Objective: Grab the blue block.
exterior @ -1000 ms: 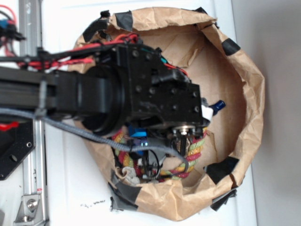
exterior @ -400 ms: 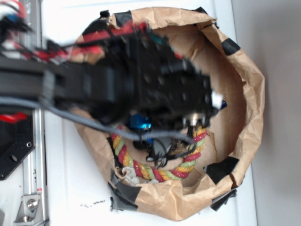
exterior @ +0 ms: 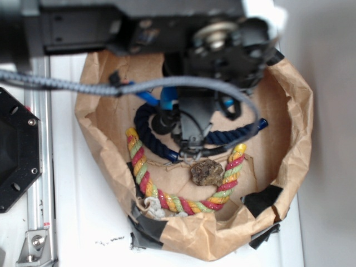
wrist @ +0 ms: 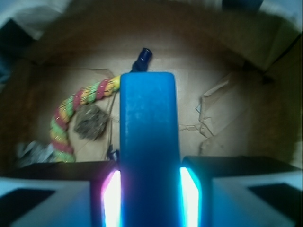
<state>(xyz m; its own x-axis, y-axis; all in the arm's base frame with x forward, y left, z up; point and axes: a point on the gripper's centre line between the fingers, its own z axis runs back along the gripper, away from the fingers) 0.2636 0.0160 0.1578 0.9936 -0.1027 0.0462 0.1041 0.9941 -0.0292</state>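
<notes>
While fingers point(wrist: 112, 198) clamp the blue block point(wrist: 149, 142), ropes point(wrist: 78, 106) lie below.

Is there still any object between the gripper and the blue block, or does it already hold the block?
Nothing visible stands between them. In the wrist view the blue block sits directly between the two fingers of the gripper, touching both. The navy rope, the colored rope and the brown lump lie below in the paper bag, apart from the block.
</notes>
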